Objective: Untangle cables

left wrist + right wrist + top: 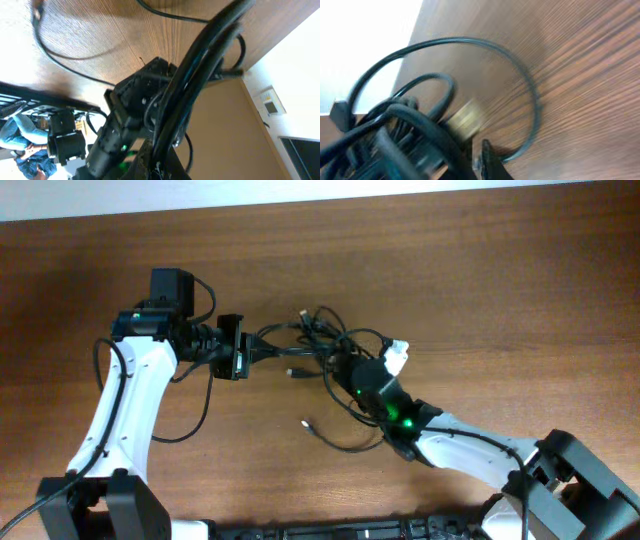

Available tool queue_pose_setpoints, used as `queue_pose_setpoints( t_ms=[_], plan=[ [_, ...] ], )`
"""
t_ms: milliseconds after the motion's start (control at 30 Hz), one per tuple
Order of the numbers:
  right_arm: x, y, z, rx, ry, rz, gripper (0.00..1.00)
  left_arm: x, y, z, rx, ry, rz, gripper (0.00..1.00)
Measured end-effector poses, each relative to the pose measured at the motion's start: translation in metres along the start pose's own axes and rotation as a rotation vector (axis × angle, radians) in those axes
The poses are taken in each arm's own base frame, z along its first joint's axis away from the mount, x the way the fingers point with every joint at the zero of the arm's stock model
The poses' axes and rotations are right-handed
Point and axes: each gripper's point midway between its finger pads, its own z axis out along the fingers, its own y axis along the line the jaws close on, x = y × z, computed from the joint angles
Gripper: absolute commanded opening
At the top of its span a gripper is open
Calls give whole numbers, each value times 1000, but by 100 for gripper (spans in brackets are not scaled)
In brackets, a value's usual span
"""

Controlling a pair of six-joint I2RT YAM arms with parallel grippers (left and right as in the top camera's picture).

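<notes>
The cables (318, 340) are thin black cords tangled in one bundle at the middle of the wooden table. A loose loop (345, 438) with a small plug end (305, 423) trails toward the front. My left gripper (243, 352) is shut on strands at the bundle's left end. In the left wrist view these cables (200, 65) run taut from the jaws (167, 167). My right gripper (343, 368) is in the bundle's right side, shut on cords. In the blurred right wrist view the cables (415, 125) lie against its finger (487, 160).
The brown wooden table (500, 280) ends at a white far edge. The left arm (125, 400) comes from the front left and the right arm (470, 455) from the front right. A white tag (398, 356) sits near the right wrist.
</notes>
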Motion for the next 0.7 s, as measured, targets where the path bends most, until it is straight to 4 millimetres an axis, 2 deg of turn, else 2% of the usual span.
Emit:
queue_pose_setpoints(
  t_ms=[100,167,233,300,333,367,400,467,567,600,633,667,700],
  plan=[
    [-17,-37,2,138,12,-70,4,-5,-5,-11,40,19,-27,0],
    [-26,-50,2,175,58,-114,4,-13,-9,-21,72,21,-45,0],
    [-33,-51,-6,167,125,-181,5,-23,-13,-34,116,22,-58,0],
    [-45,-43,-25,128,184,-212,34,-31,-14,-43,141,12,-78,0],
    [-53,-37,-31,99,185,-218,39,-36,-14,-46,145,-4,-83,0],
    [-79,-32,-43,54,149,-185,48,-49,-15,-54,165,-50,-97,0],
    [-86,-23,-49,4,149,-183,54,-65,-14,-63,182,-103,-120,0],
    [-73,-4,-58,-84,213,-209,56,-75,-11,-66,175,-154,-129,0],
    [-40,11,-63,-155,325,-248,56,-76,-10,-66,171,-166,-130,0],
    [-26,21,-65,-195,357,-276,56,-77,-10,-66,170,-170,-130,0],
    [-8,43,-69,-284,377,-324,55,-78,-10,-66,169,-173,-131,0],
    [4,57,-70,-336,385,-342,50,-78,-10,-66,169,-173,-131,0],
    [10,63,-69,-353,383,-334,47,-78,-9,-66,167,-173,-133,0]
  ],
)
